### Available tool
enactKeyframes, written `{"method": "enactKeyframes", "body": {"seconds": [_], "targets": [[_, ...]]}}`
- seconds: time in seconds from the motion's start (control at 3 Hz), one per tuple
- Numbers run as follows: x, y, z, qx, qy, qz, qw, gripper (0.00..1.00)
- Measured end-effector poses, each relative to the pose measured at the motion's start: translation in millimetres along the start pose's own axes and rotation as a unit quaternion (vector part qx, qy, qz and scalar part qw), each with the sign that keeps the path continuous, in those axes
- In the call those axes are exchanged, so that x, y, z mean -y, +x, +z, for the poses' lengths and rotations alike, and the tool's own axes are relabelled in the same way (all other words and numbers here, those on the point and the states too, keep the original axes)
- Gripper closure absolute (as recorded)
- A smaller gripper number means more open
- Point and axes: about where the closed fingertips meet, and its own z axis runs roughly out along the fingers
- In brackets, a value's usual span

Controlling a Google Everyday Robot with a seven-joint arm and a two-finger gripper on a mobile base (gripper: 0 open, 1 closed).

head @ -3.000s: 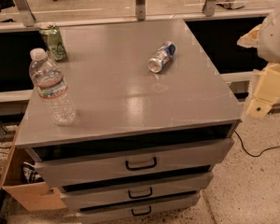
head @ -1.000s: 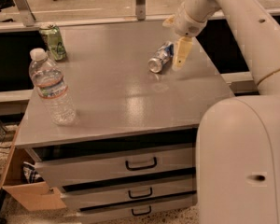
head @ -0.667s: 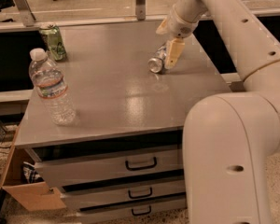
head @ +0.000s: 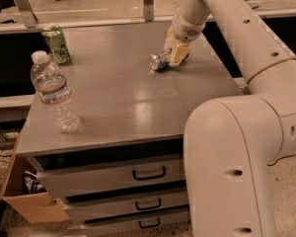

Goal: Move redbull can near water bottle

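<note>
Warm, dimmish indoor light, falling from overhead; a pale glare patch sits on the grey cabinet top [head: 138,113] near centre; the gripper [head: 176,57], up at one o'clock, casts a small shadow by the redbull can [head: 158,61]; the water bottle [head: 54,95] at nine o'clock catches soft highlights; deep shade under the front edge.

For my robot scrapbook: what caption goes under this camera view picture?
Gripper at the redbull can lying on its side, across the cabinet top from the water bottle and green can.

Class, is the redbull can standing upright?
No, the redbull can lies on its side on the cabinet top, the gripper beside it.
</note>
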Motion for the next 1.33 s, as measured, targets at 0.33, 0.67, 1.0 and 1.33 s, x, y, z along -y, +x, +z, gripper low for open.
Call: {"method": "enactKeyframes", "body": {"seconds": [0.33,0.67,1.0,1.33], "targets": [[-7.0,4.0,-23.6,-0.008,0.007,-0.006,0.9999,0.96],[-57.1,-21.2,-82.7,-0.045,-0.005,0.000,0.9990,1.00],[-56.3,-21.1,-82.0,-0.045,-0.005,0.000,0.9990,1.00],[-58.3,-35.8,-77.4,-0.043,-0.010,-0.017,0.9989,1.00]]}}
